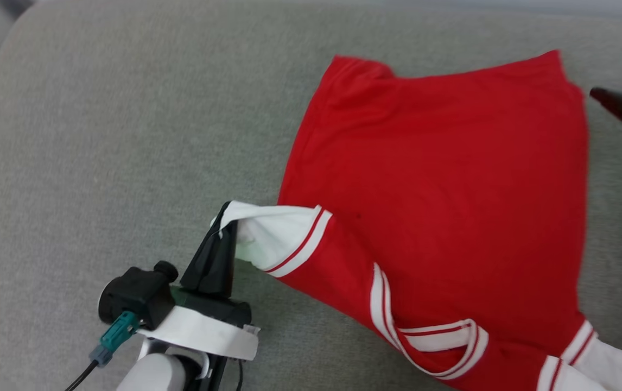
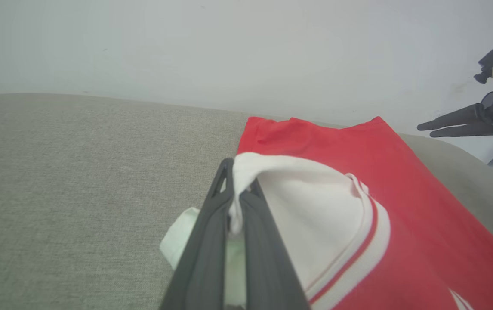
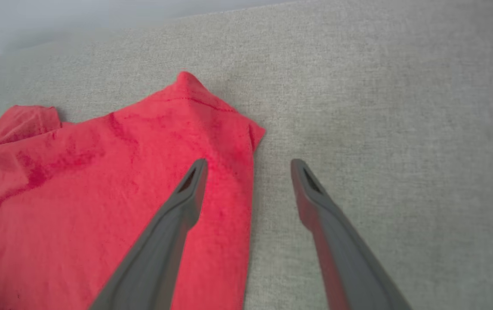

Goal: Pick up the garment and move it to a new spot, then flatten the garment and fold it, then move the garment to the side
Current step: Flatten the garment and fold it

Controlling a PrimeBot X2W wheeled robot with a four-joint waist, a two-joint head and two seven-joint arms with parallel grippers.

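Note:
The red garment (image 1: 441, 190) lies spread on the grey cushion with its plain back up; its letters and number are hidden. White sleeves with red-and-white striped trim show at its near side. My left gripper (image 1: 225, 221) is shut on the edge of the white sleeve (image 2: 306, 206), lifting it a little off the cushion. My right gripper (image 3: 248, 165) hovers open above the garment's far right corner (image 3: 212, 112), one finger (image 3: 186, 193) over the red fabric, the other over bare cushion. In the head view only its dark tip (image 1: 612, 100) shows at the right edge.
The grey cushion (image 1: 126, 136) stretches wide to the left of the garment. A pale wall (image 2: 186, 47) rises behind the cushion's far edge. A second white sleeve (image 1: 604, 361) lies at the lower right.

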